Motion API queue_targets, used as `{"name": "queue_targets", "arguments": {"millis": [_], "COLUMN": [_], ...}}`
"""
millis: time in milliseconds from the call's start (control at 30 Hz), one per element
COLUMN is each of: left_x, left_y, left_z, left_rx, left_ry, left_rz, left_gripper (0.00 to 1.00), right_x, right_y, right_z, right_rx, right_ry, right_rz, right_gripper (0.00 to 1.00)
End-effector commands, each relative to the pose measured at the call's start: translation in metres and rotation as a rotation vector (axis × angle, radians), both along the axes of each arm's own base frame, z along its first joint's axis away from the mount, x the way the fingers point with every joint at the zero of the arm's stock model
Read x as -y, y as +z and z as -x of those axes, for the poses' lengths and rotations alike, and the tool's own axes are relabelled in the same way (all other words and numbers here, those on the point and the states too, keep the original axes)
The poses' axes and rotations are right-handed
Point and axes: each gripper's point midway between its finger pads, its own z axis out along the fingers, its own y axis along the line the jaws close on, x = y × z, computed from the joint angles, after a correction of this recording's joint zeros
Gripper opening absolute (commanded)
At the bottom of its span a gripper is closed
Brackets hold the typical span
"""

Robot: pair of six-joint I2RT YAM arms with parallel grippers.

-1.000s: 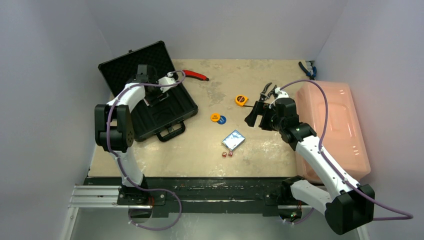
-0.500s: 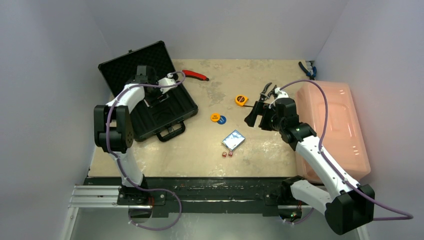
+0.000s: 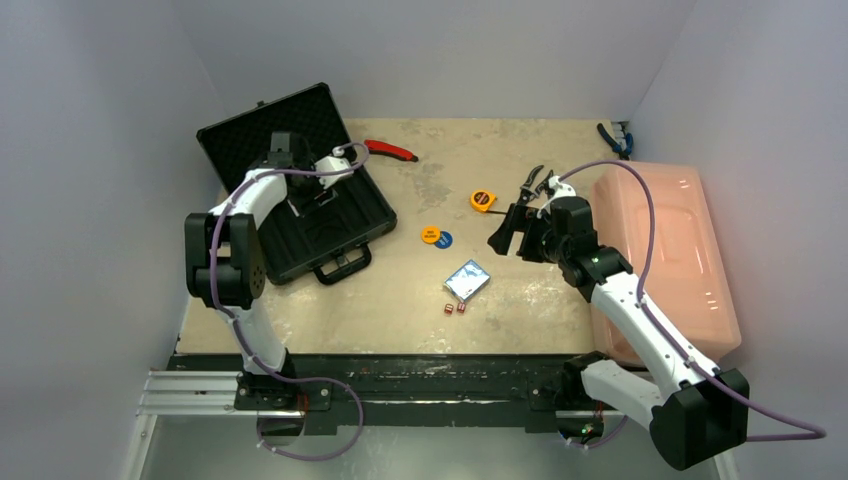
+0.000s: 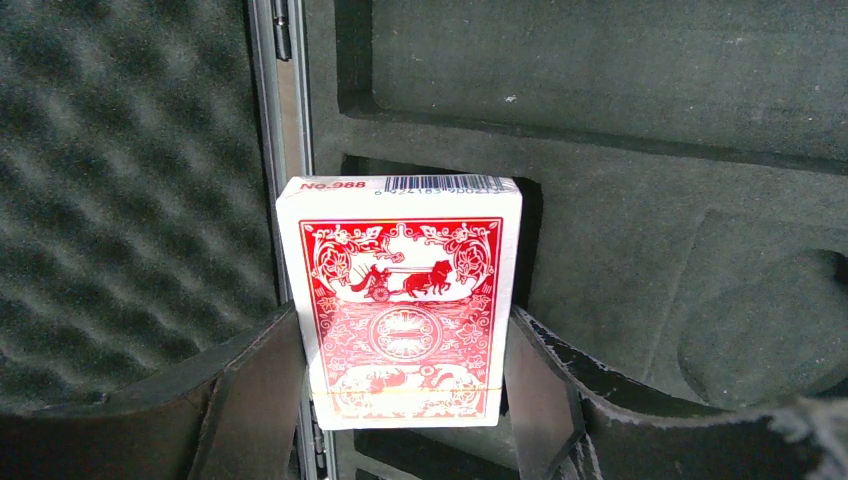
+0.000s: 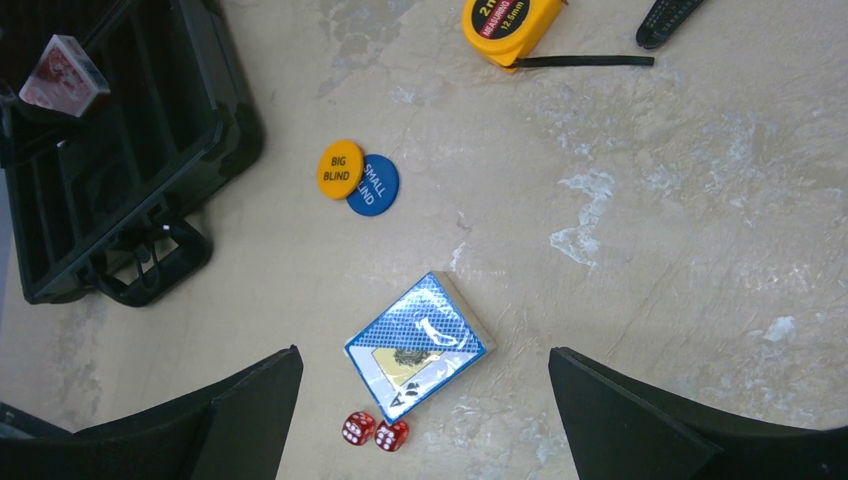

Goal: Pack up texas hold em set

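Holding the red card deck (image 4: pixel 400 300) by its two long edges, the left gripper (image 4: pixel 400 385) has its jaws about half parted, set to the width of the box. It hangs inside the open black briefcase (image 3: pixel 250 130), close to the hinge line.

- Reason for the hold, as I judge it: the face-up, edge-on grip leaves the bottom of the deck free to drop into the rectangular cut-out in the foam lining (image 4: pixel 600 80) just beyond it. The deck is not yet seated.
- Right gripper (image 5: pixel 422 365): spread fully wide with nothing in it, hovering well right of the briefcase over the blue card deck (image 5: pixel 418 345). Likely poised for that pick.
- Loose on the table right of the briefcase: orange disc (image 5: pixel 339 169) overlapping the blue disc (image 5: pixel 375 186), nearest the case. The blue deck is farther out, with two red dice (image 5: pixel 375 432) touching each other at its near corner.
- Yellow tape measure (image 5: pixel 505 25) lies farther right; not part of the set.

Writing read:
- Red deck top flap: "No.988", with a barcode beside it.
- Orange disc: "BIG BLIND".
- Blue disc: "SMALL BLIND".
- Tape measure: "2m"; smaller print below looks like "12.5mm".
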Motion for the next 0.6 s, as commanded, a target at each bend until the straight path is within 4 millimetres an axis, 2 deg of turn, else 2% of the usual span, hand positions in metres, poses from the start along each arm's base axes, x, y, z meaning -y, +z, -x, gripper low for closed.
{"name": "queue_targets", "arguments": {"millis": [0, 67, 100, 133, 167, 200, 300, 433, 567], "left_x": [0.014, 0.010, 0.009, 0.008, 0.007, 0.008, 0.007, 0.002, -0.003], "left_y": [0.005, 0.005, 0.005, 0.005, 0.004, 0.003, 0.007, 0.021, 0.044], "left_z": [0.022, 0.023, 0.023, 0.024, 0.024, 0.025, 0.025, 0.020, 0.013], "left_rx": [-0.082, -0.076, -0.072, -0.070, -0.067, -0.066, -0.057, -0.011, 0.067], "left_ry": [-0.011, -0.007, -0.004, -0.006, -0.005, -0.009, -0.008, 0.006, 0.022], "left_rz": [0.062, 0.043, 0.037, 0.031, 0.024, 0.026, 0.022, -0.008, -0.026], "left_gripper": [0.10, 0.16, 0.47, 0.71, 0.85, 0.92, 0.99, 1.00, 1.00], "right_x": [-0.004, -0.004, -0.004, -0.004, -0.004, -0.004, -0.004, -0.004, -0.004], "right_y": [0.012, 0.013, 0.012, 0.012, 0.012, 0.012, 0.012, 0.011, 0.011], "right_z": [-0.001, -0.001, -0.001, -0.002, -0.001, -0.001, -0.002, -0.002, -0.002], "right_rx": [0.055, 0.057, 0.056, 0.057, 0.055, 0.056, 0.056, 0.054, 0.056], "right_ry": [0.029, 0.029, 0.029, 0.027, 0.027, 0.027, 0.026, 0.025, 0.024], "right_rz": [-0.015, -0.016, -0.015, -0.015, -0.014, -0.014, -0.013, -0.012, -0.012], "right_gripper": [0.99, 0.99, 0.99, 0.99, 0.99, 0.99, 0.99, 0.99, 0.99]}}
